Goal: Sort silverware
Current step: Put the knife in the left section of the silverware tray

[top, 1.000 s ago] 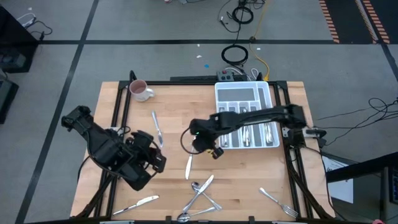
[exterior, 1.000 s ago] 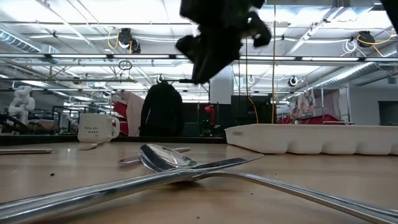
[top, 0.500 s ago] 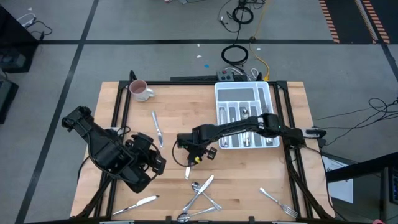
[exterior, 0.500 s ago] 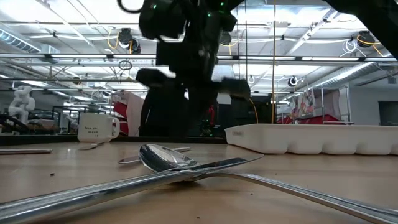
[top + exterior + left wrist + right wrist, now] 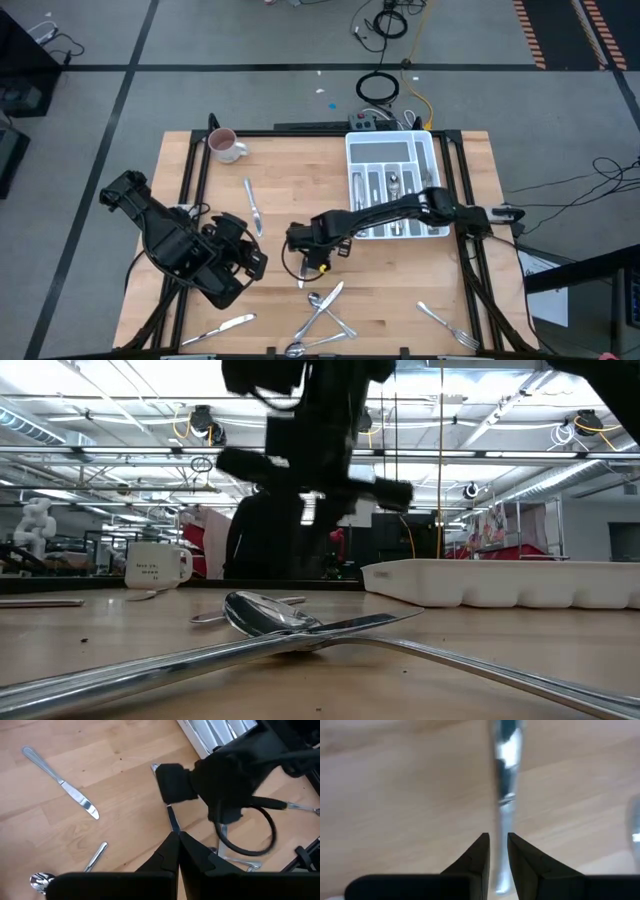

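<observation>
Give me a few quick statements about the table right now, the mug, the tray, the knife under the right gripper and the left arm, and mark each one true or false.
1. The right gripper hangs over a knife lying on the table, fingers either side of it. True.
2. The mug stands inside the cutlery tray. False: it stands at the table's far left corner, well apart from the tray.
3. The tray already holds some silverware. True.
4. The left gripper is wide open over the tray. False: it is shut and waits at the table's left side.
5. Several pieces lie crossed in a pile near the front edge. True.
</observation>
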### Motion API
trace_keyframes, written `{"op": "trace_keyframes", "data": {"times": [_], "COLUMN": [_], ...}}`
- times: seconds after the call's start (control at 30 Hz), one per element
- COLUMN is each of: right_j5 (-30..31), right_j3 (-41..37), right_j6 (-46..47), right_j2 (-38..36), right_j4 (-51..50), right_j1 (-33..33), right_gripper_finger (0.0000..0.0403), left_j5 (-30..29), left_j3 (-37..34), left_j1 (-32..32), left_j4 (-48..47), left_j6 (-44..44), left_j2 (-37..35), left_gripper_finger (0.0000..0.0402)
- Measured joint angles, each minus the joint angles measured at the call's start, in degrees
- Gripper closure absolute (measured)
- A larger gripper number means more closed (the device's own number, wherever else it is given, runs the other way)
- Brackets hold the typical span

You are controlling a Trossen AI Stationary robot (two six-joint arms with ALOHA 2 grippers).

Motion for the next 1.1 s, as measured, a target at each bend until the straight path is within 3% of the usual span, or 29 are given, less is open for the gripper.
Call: {"op": "trace_keyframes", "data": {"times": [0.17, 0.3, 0.5, 0.6, 0.73, 0.9, 1.1], "right_j5": [-7.0, -10.18, -10.83, -7.74, -0.16, 0.56, -2.15], "right_j3": [0.02, 0.02, 0.02, 0.0, 0.0, -0.07, -0.09], "right_j6": [0.79, 6.58, 7.11, 10.22, 24.77, 17.48, 10.91], "right_j2": [0.15, 0.18, 0.25, 0.25, 0.25, 0.27, 0.29], "right_j4": [7.11, 12.99, 11.44, 13.4, 17.61, 10.19, 6.34], "right_j1": [-1.5, -2.45, -2.54, -2.3, -1.7, -1.71, -2.14], "right_gripper_finger": [0.0343, 0.0341, 0.0289, 0.0271, 0.0275, 0.0245, 0.015], "left_j5": [-0.04, -0.13, -1.5, -2.21, -3.37, -4.0, -4.59], "left_j3": [0.0, 0.0, 0.0, 0.0, 0.0, 0.0, 0.0], "left_j1": [-0.02, -0.02, -0.02, -0.02, -0.02, -0.01, -0.02], "left_j4": [0.0, 0.0, 0.0, 0.0, 0.02, 0.0, 0.0], "left_j6": [-0.29, -0.09, -0.01, 0.18, 1.35, 3.12, 3.18], "left_j2": [0.0, 0.0, 0.0, 0.0, -0.02, -0.02, -0.02], "left_gripper_finger": [0.0389, 0.0389, 0.0389, 0.0389, 0.0389, 0.0389, 0.0389]}}
